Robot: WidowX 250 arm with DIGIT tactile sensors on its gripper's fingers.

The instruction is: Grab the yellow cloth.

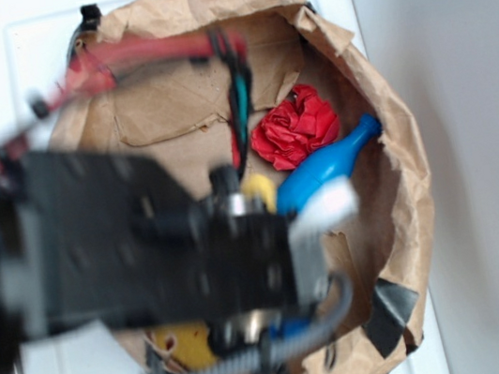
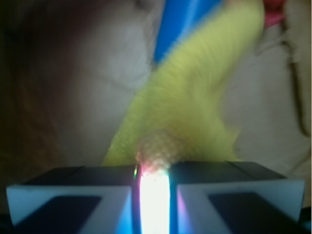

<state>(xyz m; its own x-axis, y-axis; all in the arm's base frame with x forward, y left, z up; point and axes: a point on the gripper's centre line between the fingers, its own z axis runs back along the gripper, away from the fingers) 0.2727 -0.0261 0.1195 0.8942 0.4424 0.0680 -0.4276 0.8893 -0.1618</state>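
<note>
Two views: one exterior from above, one at the wrist.
Rig: black robot arm [image 1: 146, 251], blurred in the exterior view, lying across the left and near half of the scene and hiding much beneath it.
Gripper: black-and-white gripper [image 2: 153, 187]; in the wrist view the two fingers [image 2: 73, 195] stand close together with a narrow, brightly lit gap between them, and fabric is pinched in that gap. Closed on the cloth.
Task item: fuzzy mustard-yellow fabric cloth [image 2: 195, 112]; in the wrist view it runs from the finger gap up toward the far right, touching the fingers at its near end. In the exterior view only small yellow patches show beside the arm, one near centre [image 1: 259, 188] and one at the near edge; whether the second is the same cloth cannot be told.
Container: crumpled brown paper-lined round basket [image 1: 392, 126], resting on a white surface [image 1: 29, 51].
Other contents: red ruffled cloth ball [image 1: 295, 128] at far centre-right; glossy blue plastic bottle [image 1: 327, 167] just beside it, neck pointing to the far right. The blue bottle lies behind the cloth in the wrist view.
Cabling: red and green-black wires [image 1: 235, 85] crossing the far part of the basket.
Tape: dark patch [image 1: 390, 309] on the near right rim.
Writing: no brand, label or text can be read in either view.
</note>
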